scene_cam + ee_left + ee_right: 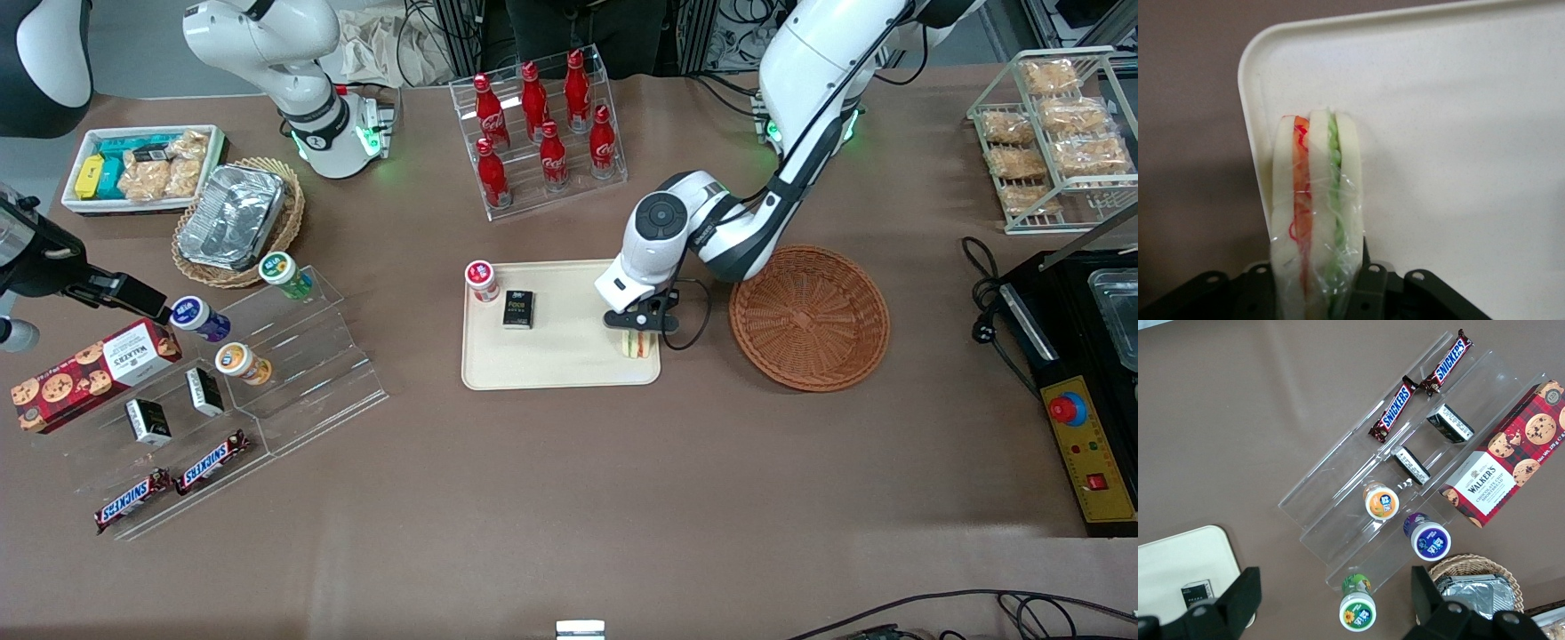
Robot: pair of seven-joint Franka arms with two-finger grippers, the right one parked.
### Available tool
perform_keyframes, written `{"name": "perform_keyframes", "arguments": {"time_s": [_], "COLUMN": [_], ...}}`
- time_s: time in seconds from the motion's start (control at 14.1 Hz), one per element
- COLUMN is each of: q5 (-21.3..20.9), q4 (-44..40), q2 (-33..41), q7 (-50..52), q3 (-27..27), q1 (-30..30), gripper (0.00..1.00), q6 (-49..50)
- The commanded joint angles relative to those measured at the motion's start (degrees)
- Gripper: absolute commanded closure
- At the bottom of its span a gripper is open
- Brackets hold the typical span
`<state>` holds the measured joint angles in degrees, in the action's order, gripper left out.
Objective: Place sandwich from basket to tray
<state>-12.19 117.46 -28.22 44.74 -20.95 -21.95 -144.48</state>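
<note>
White-bread sandwich point(1315, 207), pinched upright in the gripper point(637, 332), stands on edge at the tray point(560, 364) corner nearest the basket point(809, 317).

Red cola bottles point(544, 124) in clear tiered rack, upper centre. White bin of snacks point(142, 169) upper left; tan wicker basket with foil container point(236, 218) beside it. Clear stepped stand point(267, 373) at left: small jars, two small black boxes, two Snickers bars point(169, 487). Walkers cookie box point(93, 373) far left. Wire rack of packaged snacks point(1053, 133) upper right.
</note>
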Motion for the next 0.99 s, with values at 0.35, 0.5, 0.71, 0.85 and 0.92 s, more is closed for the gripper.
{"name": "perform_keyframes", "arguments": {"time_s": [0.35,0.5,0.71,0.85,0.92], "q5": [0.14,0.24,0.32,5.12,6.9], "q4": [-4.78,-4.43,-4.34,-4.69,-4.69], "q2": [14.74,21.33,29.34,32.69,34.27], "q7": [0.53,0.61,-5.76,-15.08,-19.04], "q3": [0.56,0.56,0.65,0.74,0.82], "q1": [2.86,5.68,12.17,16.22,17.89], "gripper": [0.0,0.0,0.0,0.0,0.0], "q6": [12.19,15.09,23.43,27.13,29.33]}}
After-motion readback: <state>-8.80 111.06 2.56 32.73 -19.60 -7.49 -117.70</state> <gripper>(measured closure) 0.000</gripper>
